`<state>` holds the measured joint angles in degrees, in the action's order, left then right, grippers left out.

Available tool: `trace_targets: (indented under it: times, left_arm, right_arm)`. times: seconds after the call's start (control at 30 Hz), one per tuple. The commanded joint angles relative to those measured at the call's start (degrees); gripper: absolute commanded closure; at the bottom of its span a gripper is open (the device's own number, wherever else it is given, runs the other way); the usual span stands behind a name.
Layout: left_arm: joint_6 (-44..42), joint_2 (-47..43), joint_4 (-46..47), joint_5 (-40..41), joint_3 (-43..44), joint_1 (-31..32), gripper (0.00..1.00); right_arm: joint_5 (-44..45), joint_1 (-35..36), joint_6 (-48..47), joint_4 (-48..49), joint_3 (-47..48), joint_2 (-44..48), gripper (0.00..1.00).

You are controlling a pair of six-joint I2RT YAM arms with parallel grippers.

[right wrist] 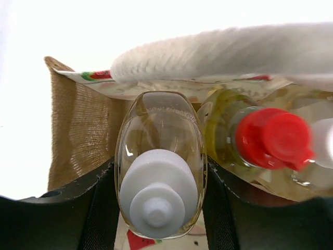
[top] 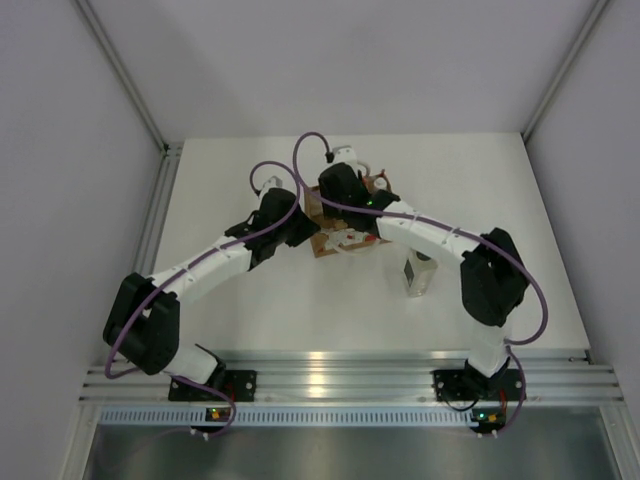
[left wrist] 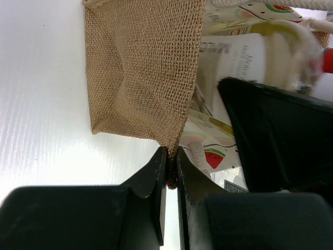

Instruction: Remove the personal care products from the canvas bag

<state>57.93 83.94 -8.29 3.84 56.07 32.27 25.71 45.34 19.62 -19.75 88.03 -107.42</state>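
Note:
The tan canvas bag (top: 345,232) stands mid-table, and its burlap side (left wrist: 140,67) fills the left wrist view. My left gripper (left wrist: 171,166) is shut on the bag's upper edge, and it sits at the bag's left side in the top view (top: 303,228). My right gripper (right wrist: 158,187) reaches into the bag from above, its fingers pressed on both sides of a transparent bottle with a white cap (right wrist: 158,172). A yellow bottle with a red cap (right wrist: 270,138) stands beside it, and another white cap (right wrist: 325,141) shows at the right edge. The clear squarish bottle (top: 418,275) stands on the table.
A white looped handle (right wrist: 223,52) crosses just above the bottles in the right wrist view. The right arm's black links (top: 490,275) stand close beside the clear bottle. The table's near edge meets an aluminium rail (top: 330,375).

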Motion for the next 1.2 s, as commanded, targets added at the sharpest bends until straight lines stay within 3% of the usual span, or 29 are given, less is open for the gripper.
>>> trace_targets:
  times: [0.0, 0.33, 0.7, 0.83, 1.03, 1.17]
  left_arm:
    - [0.34, -0.09, 1.0, -1.11, 2.11, -0.19, 1.0]
    - [0.6, -0.45, 1.0, 0.29, 1.5, -0.19, 1.0]
    - [1.22, 0.35, 0.91, 0.47, 1.76, -0.28, 1.0]
    - [1.39, 0.17, 0.91, 0.73, 1.67, -0.19, 1.0]
    - [1.57, -0.18, 0.91, 1.09, 1.32, -0.19, 1.0]
    - [1.75, -0.27, 0.82, 1.17, 1.58, -0.28, 1.0]
  right_arm:
    - [1.53, 1.94, -1.42, 7.09, 1.88, 9.33, 1.0]
    - [-0.49, 2.47, -3.53, 4.37, 2.14, 17.41, 1.0]
    - [-0.75, 1.51, -5.99, -6.78, 7.59, 28.57, 1.0]
    - [-1.0, -1.91, -6.44, -9.42, 7.95, 32.96, 1.0]
    - [-7.41, -16.66, -6.87, -10.22, 3.04, 39.21, 1.0]
    - [-7.26, -21.77, -9.94, -10.05, -2.24, 43.25, 1.0]
